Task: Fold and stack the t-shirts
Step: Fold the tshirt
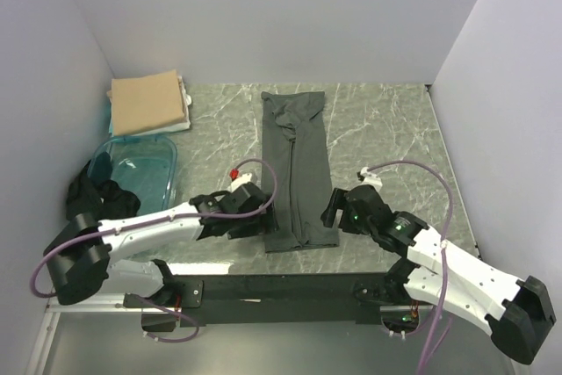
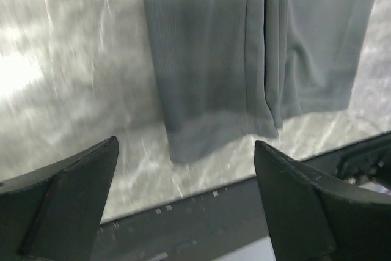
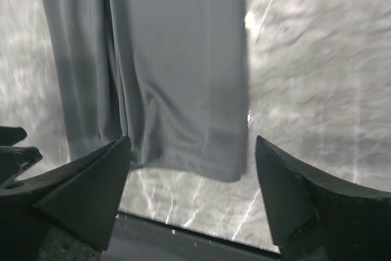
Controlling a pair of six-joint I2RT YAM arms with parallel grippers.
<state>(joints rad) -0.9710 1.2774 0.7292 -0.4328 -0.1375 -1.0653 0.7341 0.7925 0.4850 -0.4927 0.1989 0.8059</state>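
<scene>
Since the marble table [image 1: 386,129] carries the charcoal-grey t-shirt [image 1: 297,164] as a narrow strip, long axis running from near edge to far, we judge the next fold goes along that axis. We note its near hem [image 1: 300,241] sits between the two arms, neither clearly nearer. We find the left gripper [image 1: 266,217] just beside the hem's left corner and the right gripper [image 1: 332,210] just beside its right; both jaws stand apart, empty, with cloth just ahead of each

Grey-green marbled table [image 1: 386,129], veined white, boxed in by plain pale walls [image 1: 263,15] on three sides; black rail [image 1: 281,287] along near edge.
</scene>
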